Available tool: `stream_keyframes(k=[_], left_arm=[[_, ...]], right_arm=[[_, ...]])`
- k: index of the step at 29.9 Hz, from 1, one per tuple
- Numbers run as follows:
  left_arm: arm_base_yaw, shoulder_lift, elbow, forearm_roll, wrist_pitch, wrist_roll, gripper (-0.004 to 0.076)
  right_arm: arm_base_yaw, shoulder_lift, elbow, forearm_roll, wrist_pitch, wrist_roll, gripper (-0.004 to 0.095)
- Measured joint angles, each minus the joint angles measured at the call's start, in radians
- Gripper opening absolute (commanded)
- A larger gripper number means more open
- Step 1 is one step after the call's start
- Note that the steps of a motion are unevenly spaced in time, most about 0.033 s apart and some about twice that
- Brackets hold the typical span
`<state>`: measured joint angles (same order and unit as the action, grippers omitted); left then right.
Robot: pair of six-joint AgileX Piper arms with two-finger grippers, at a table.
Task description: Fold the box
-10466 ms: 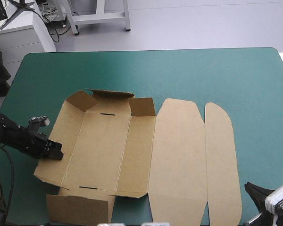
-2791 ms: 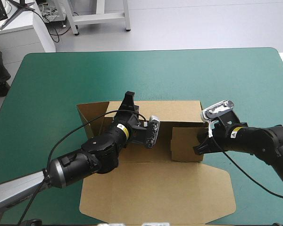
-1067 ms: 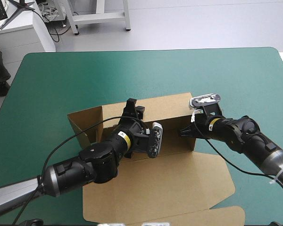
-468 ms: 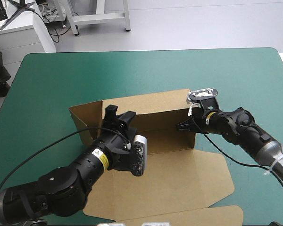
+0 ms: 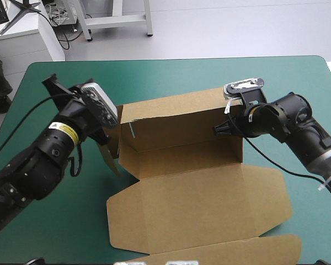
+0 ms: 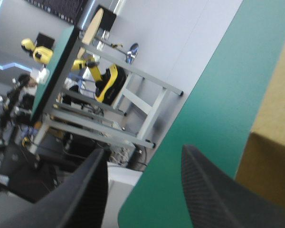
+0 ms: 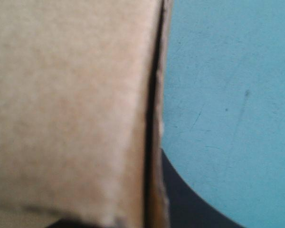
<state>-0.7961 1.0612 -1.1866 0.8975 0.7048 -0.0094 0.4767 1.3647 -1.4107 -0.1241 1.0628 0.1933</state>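
Observation:
The brown box (image 5: pixel 182 157) stands mid-table as an open tray, its far wall (image 5: pixel 179 118) raised and its lid (image 5: pixel 204 207) flat toward the near edge. My right gripper (image 5: pixel 222 130) is shut on the box's right end wall. In the right wrist view that wall (image 7: pixel 76 104) fills the space between the fingers, and one black finger (image 7: pixel 183 202) lies on its outer side. My left gripper (image 6: pixel 145 149) is open and holds nothing. It is raised beside the box's left end (image 5: pixel 111 131), where a loose end flap (image 5: pixel 107 157) sticks outward.
Bare teal-green cover (image 5: pixel 171 77) lies between the box's far wall and the table's far edge, and more to the right of the right arm. The lid's tuck flap (image 5: pixel 220 251) reaches the near edge. The left wrist view looks past the table's edge (image 6: pixel 213 109).
My left arm has come out from over the tray and risen to the box's left end. The box has shifted right and farther away, with my right gripper staying at its right wall.

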Motion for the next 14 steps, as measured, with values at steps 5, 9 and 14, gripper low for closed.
stream_keyframes(k=[5, 9, 14], left_arm=[[0.23, 0.0, -0.003, -0.229, -0.032, 0.001, 0.0025], [0.334, -0.008, 0.008, -0.379, -0.038, 0.032, -0.0004], [0.354, -0.084, 0.104, -0.487, -0.096, 0.057, -0.0008]], right_arm=[[-0.04, 0.134, -0.169, 0.0, 0.133, -0.048, -0.002], [-0.132, 0.273, -0.295, 0.093, 0.181, -0.138, -0.002], [-0.21, 0.436, -0.396, 0.148, 0.179, -0.193, -0.002]])
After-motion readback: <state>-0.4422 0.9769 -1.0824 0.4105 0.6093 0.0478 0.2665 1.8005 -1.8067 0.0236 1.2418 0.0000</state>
